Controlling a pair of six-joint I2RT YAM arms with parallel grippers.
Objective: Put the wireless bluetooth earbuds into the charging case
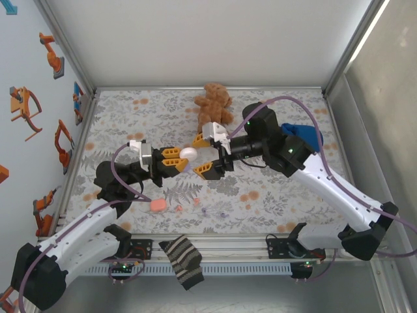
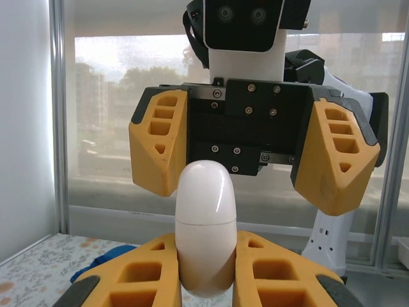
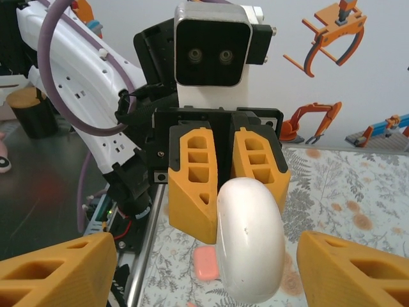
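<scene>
Fingers of your left pincer [image 1: 182, 160] were clenched on a white round piece [image 1: 189, 152], gripping its edge with most of it sticking out past the tips. Your right pincer [image 1: 204, 155] faced the left one head-on, released, with one yellow finger on each side of the white piece and clear of it. The charging case [image 1: 157, 205] lay on the table [image 1: 287, 104] below the left pincer, beside that arm's forearm. The wireless bluetooth earbuds [image 1: 177, 208] were scattered just past the case, beneath the gap where both pincers met.
</scene>
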